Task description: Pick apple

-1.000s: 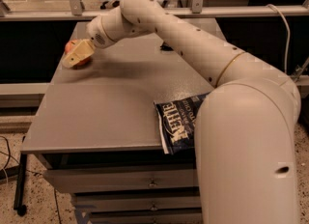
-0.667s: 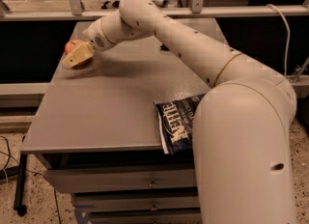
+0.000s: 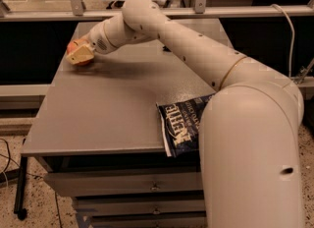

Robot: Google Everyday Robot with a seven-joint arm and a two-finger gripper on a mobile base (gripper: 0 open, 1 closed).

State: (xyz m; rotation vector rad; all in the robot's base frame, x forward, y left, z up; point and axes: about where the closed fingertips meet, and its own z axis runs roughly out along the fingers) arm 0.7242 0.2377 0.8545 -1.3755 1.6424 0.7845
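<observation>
Closed drawers (image 3: 122,185) sit under the counter's (image 3: 108,109) front edge. A blue chip bag (image 3: 181,126) lies at the front right, overhanging the edge and partly hidden by the arm (image 3: 196,50). The middle and front left are bare. At the far left edge, the claw (image 3: 81,55) sits against the apple (image 3: 72,46); whether it grips it cannot be told.
</observation>
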